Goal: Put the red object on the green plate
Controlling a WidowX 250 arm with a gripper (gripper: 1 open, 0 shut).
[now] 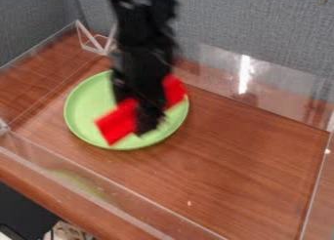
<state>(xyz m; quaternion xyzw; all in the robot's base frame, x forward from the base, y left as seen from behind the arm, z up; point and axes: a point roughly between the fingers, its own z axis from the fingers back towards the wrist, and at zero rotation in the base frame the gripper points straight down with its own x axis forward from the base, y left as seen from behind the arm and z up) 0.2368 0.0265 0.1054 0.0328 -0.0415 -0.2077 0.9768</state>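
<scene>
clear barrier, left/near side [46,158]: see-through, runs diagonally from left down toward the near middle; pale curved smear on it, looks like a reflection
dark items, near left corner [29,224]: outside the barrier, too small to tell what
white wire frame [94,39]: far left, just beyond the plate, angular, thin bars
green plate [86,112]: left of centre on the tabletop, round, light green, flat, partly covered by arm and block
red block [120,124]: over the plate, slanted, left end toward near side, right end toward far side; middle hidden by gripper; blurred; contact with plate: cannot tell
gripper [146,119]: black, pointing down, across the middle of the red block, clamped on it; fingertips blurred
robot arm [141,39]: black, comes in from top of view, above the far part of the plate, motion-blurred
tabletop [241,166]: brown wood grain, open stretch right of plate
far clear panel [274,86]: along far edge, bright glare streak right of the arm
backdrop [280,24]: grey, textured, behind far panel
</scene>
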